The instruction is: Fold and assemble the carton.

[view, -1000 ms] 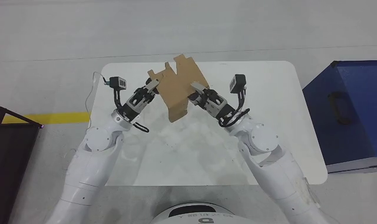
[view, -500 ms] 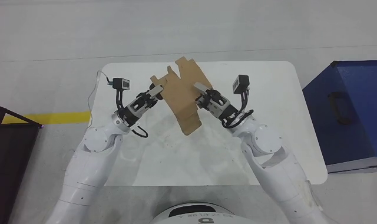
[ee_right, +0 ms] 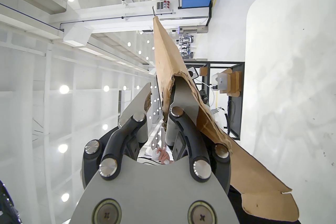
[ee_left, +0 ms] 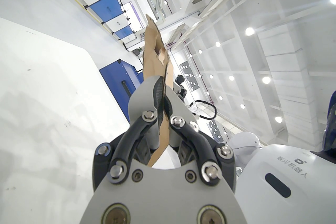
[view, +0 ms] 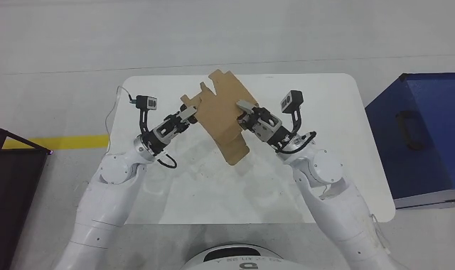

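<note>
Now, nearest you, the carton (view: 222, 121) ends in a blunt corner hanging over the middle of the table (view: 320, 170), apparently clear of the surface. It is a flattened blank, and its long axis runs away from you, leaning slightly left toward the far end. Midway along, your two arms face each other across it. The left gripper (view: 189, 116) is pinched tight on a flap at the left edge. The right gripper (view: 244, 118) straddles the right edge with jaws apart, one finger (ee_right: 183, 96) tucked inside the fold. Opening the sleeve, I judge, turns on that inside finger. Beyond, the notched flaps overhang open tabletop, and a blue bin (view: 419, 142) stands well off to the right.
</note>
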